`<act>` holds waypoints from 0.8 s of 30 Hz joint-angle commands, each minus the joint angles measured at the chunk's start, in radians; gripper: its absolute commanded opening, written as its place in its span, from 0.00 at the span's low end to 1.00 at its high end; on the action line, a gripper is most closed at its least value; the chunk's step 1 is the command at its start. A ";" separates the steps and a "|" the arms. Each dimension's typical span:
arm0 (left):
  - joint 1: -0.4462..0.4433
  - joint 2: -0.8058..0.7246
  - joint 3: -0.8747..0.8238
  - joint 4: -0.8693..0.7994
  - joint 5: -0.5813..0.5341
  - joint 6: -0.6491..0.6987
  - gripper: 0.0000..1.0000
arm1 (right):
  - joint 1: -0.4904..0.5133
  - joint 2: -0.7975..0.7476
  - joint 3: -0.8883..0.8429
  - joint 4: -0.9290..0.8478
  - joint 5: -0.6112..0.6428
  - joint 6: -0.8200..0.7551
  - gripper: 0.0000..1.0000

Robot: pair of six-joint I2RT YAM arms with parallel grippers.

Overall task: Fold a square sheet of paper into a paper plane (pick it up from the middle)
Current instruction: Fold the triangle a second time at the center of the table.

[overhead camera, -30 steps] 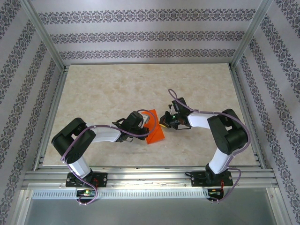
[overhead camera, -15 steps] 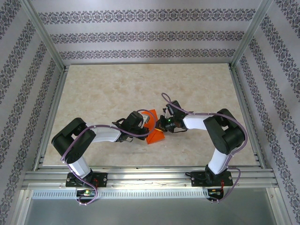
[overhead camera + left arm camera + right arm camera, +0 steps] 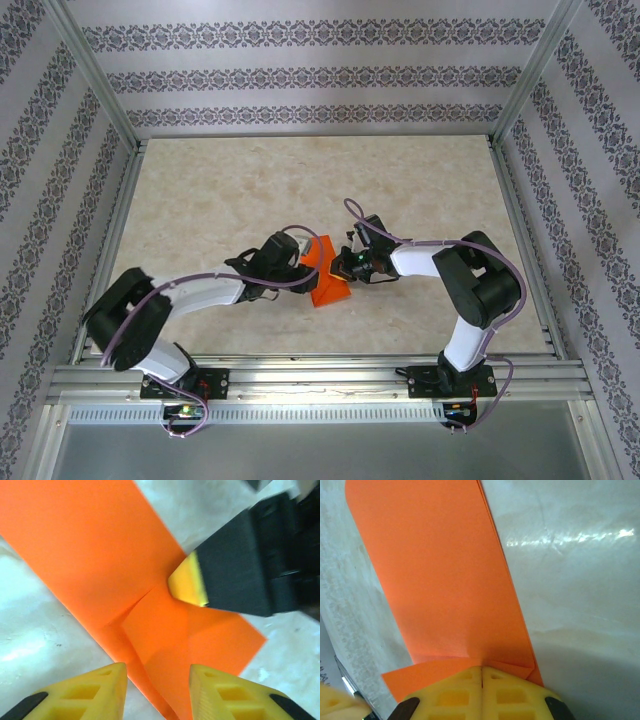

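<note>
Right hand (image 3: pixel 481 675), closed on nothing, pins the creased square sheet of paper (image 3: pixel 330 283) to the surface (image 3: pixel 250 190). Left hand (image 3: pixel 157 672) hovers over it, half-open and empty. Mid-fold; next likely needs gripping a flap.

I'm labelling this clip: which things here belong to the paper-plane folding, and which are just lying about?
In the job: orange paper, partly folded; left gripper, open at its edge; right gripper, shut, pressing on it.
Just surroundings: table; patterned walls; metal frame.
</note>
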 commanded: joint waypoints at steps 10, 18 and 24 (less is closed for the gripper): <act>-0.002 0.049 0.046 0.077 0.274 -0.259 0.03 | 0.004 0.033 -0.033 -0.042 0.058 0.002 0.00; -0.012 0.162 0.078 0.108 0.312 -0.287 0.01 | 0.004 0.036 -0.035 -0.039 0.054 0.004 0.00; -0.015 0.210 0.102 0.108 0.324 -0.281 0.02 | 0.004 0.035 -0.037 -0.039 0.054 0.003 0.00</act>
